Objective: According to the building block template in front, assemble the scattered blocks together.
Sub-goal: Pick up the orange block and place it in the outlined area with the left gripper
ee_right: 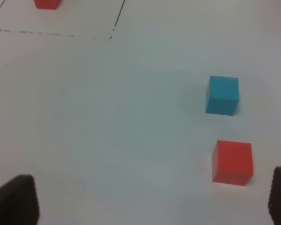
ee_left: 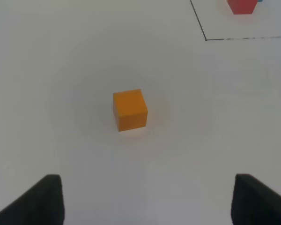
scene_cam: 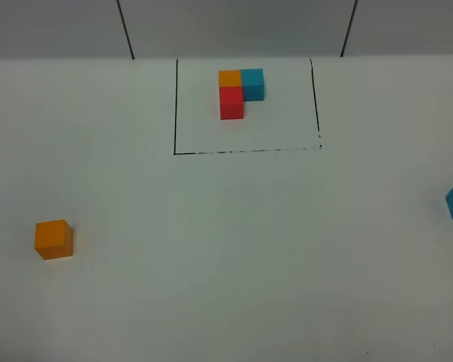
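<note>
Black fingertips of the left gripper [ee_left: 147, 206] stand well apart with nothing between them. It touches nothing, and the orange cube [ee_left: 130, 110] sits ahead of it, on its own on the left side of the white table [scene_cam: 226, 286]. The right gripper [ee_right: 147, 201] is spread wide too, and is empty. The red cube [ee_right: 232, 162] lies close to one of its fingers, with the blue cube [ee_right: 222, 95] just beyond, apart from it. Farther back, inside the black drawn rectangle [scene_cam: 175, 105], the building block template [scene_cam: 240, 90] shows orange and blue side by side, with red in front of orange. I'd judge the loose cubes light, stiff and smooth-faced (likely to skate if nudged off-centre), so they are best pinched squarely across two opposite flat faces, low on the sides
</note>
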